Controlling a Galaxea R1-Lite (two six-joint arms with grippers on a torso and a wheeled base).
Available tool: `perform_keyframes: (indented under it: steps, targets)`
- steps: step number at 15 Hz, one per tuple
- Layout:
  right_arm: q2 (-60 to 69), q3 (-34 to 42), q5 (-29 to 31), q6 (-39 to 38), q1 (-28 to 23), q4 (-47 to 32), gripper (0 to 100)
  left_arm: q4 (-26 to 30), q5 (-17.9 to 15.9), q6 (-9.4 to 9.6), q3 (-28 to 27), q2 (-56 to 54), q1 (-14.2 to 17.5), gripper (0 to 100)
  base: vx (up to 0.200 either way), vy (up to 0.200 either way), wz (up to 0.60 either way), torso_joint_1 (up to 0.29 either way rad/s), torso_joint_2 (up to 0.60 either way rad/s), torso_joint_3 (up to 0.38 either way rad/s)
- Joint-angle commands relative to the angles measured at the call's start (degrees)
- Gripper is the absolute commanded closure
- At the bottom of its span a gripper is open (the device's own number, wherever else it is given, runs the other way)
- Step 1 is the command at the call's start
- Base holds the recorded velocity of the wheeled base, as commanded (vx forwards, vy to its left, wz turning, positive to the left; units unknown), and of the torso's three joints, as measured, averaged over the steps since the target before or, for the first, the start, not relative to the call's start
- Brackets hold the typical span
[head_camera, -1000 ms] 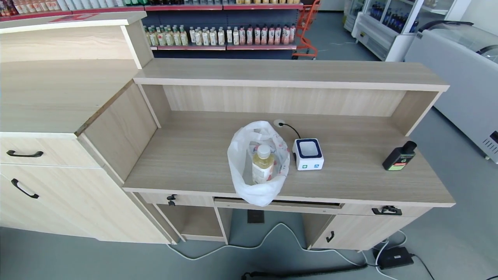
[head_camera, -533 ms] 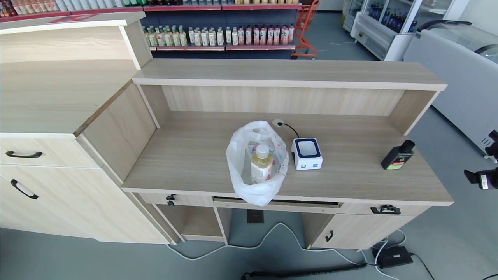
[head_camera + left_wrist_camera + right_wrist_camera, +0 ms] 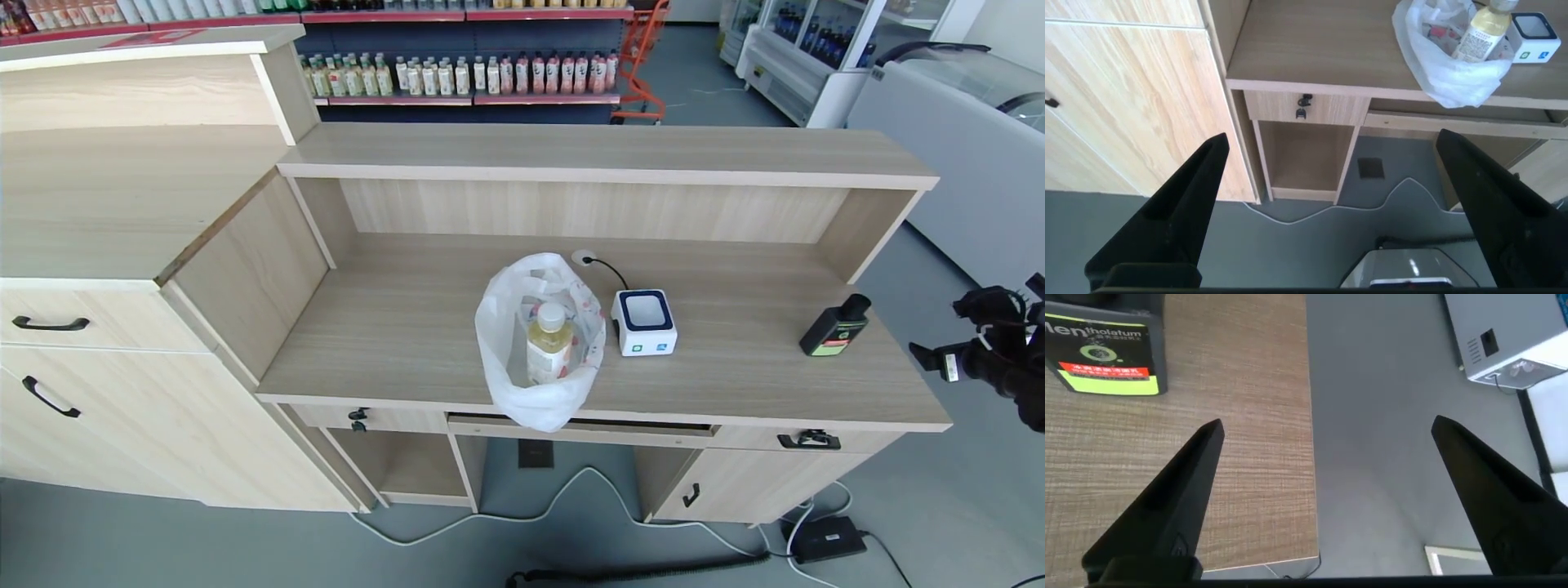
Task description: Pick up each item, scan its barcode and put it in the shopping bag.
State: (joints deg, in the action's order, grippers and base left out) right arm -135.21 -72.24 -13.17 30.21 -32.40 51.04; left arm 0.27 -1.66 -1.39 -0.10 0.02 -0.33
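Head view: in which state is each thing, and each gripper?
shopping bag: open, standing on the counter
drink bottle: upright inside the bag, capped
scanner: on the counter, beside the bag
black bottle: standing on the counter, not bagged
left gripper: open, empty
right gripper: open, empty

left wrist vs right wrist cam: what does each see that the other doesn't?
Left wrist only: the white shopping bag holding a drink bottle, the scanner beside it, a keyed drawer below. Right wrist only: the black bottle with a green label standing on the counter, a white appliance beyond. Both: that wooden counter and the grey floor.
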Motion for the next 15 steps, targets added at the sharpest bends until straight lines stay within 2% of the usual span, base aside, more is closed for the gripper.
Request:
perform_keyframes:
  steps: [1,15]
  targets:
    - [-1.73,-0.88,-0.02,-0.06,1.29,0.02,0,0.0,-0.01,-0.02,0.01,-0.02,-0.02,0,0.0,0.0,0.0,0.0,0.0,0.0]
    - [-8.41,-10.11,-0.02,-0.41,7.0,0.29,0,0.0,-0.01,-0.02,0.01,-0.02,-0.02,0,0.0,0.0,0.0,0.0,0.0,0.0]
